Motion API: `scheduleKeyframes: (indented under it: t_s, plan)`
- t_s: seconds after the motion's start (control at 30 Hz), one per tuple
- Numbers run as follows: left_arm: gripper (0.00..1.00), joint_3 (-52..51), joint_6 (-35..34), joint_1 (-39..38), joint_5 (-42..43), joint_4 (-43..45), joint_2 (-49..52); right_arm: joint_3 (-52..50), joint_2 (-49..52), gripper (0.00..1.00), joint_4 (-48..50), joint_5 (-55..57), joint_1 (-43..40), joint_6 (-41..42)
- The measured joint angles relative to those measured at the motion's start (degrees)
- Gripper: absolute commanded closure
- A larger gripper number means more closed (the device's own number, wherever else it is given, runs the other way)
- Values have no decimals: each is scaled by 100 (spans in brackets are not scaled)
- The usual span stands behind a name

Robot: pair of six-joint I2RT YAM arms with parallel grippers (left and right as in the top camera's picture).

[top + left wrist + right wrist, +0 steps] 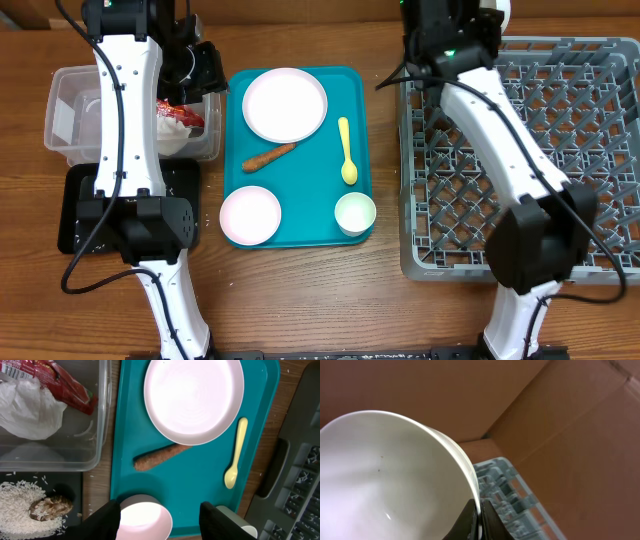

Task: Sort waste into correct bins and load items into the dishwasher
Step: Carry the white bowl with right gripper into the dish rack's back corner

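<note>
Left jaws: I am seeing them standing spread wide in the left wrist view, gripping nothing. They are hanging by the clear tub's right edge, near the far left corner of the teal tray (200, 475).
Right jaws: these are pinching the rim of the held bowl (385, 475), with one finger on each side of its thin wall.
Held bowl: it is tilting in the grip above the dish rack (512, 497), with a brown cardboard wall (570, 435) behind. I cannot tell whether it is touching the rack.
Clear tub (70, 105): it is sitting on the wooden surface (300, 290) left of the teal tray. It is holding the red wrapper (65, 380) and the crumpled napkin (27, 407), which are touching.
Black tray (72, 490): it is lying just beside the tub on the near side, carrying the rice grains (15, 505), with the brown lump (50, 506) resting among them.
Plate (285, 104): it is lying at the far end of the teal tray.
Carrot (268, 157): it is lying slantwise on the teal tray, one end meeting the plate's rim.
Yellow spoon (346, 150): it is lying lengthwise just right of the plate.
Cup (355, 213): it is standing upright at the tray's near right corner.
Dish rack, overhead: it is sitting on the surface right of the teal tray, under the right arm (490, 110).
</note>
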Motion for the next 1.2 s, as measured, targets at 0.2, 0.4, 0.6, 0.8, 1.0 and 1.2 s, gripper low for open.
scheduleKeyframes:
  t_s: [0.2, 0.4, 0.6, 0.8, 1.0, 1.2]
  plan:
    - [46, 0, 0, 0, 0, 31, 0, -17, 520, 96, 247, 297, 22, -1117]
    - [46, 0, 0, 0, 0, 83, 0, -28, 614, 96, 538, 321, 31, -1460]
    - [45, 0, 0, 0, 0, 83, -2, -129, 614, 96, 612, 251, 31, -1561]
    - [45, 0, 2, 0, -24, 85, 0, -232, 651, 96, 675, 125, 31, -1582]
    - [45, 0, 4, 0, -74, 83, 0, -234, 874, 96, 911, 111, 31, -1596]
    - [45, 0, 4, 0, -131, 87, 0, -236, 1084, 96, 953, 192, 26, -1604]
